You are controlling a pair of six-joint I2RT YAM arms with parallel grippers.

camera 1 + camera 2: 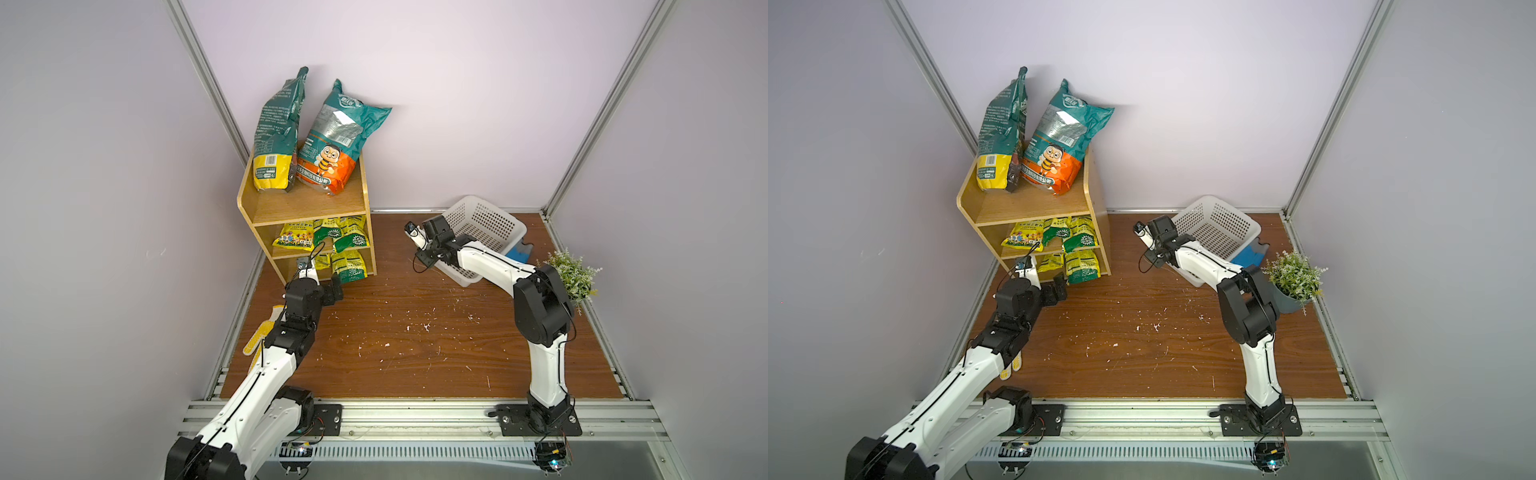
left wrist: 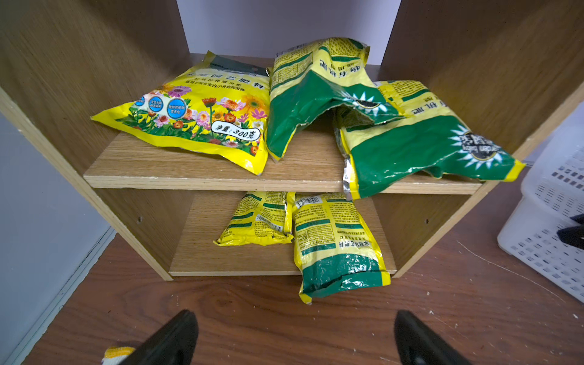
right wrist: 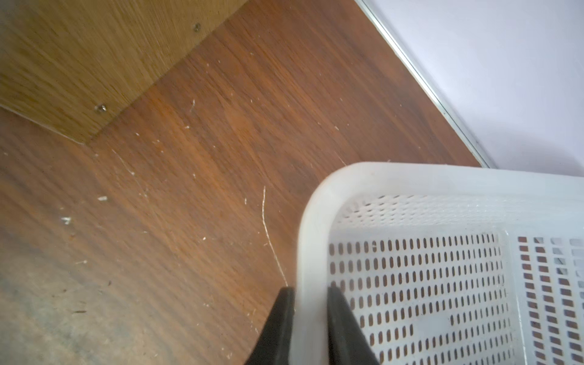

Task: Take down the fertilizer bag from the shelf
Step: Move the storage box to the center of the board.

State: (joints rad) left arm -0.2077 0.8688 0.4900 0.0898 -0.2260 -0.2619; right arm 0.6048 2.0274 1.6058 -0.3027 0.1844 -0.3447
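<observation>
Nothing has come down yet: every bag sits on the light-wood shelf [image 1: 316, 205] at the far left of the brown wood-grain counter [image 1: 415, 332], so the whole lift is left to do. A tall glossy teal-and-yellow bag [image 1: 278, 137] and a teal-and-orange bee-printed bag [image 1: 332, 141] lean on the top tier. A flat flower-printed yellow bag [image 2: 196, 117] and two crumpled green-and-yellow bags [image 2: 420, 148] lie on the middle tier. On the bottom tier a plump yellow-and-green fertilizer bag [image 2: 335, 246] overhangs the front edge, beside a second small yellow bag [image 2: 256, 221]. The left gripper [image 2: 294, 319] hovers just in front of that tier, its fingers spread wide and empty. The right gripper [image 3: 309, 289] is at the perforated white plastic basket [image 3: 410, 177], its fingers pinched either side of the smooth rim, apparently gripping it.
</observation>
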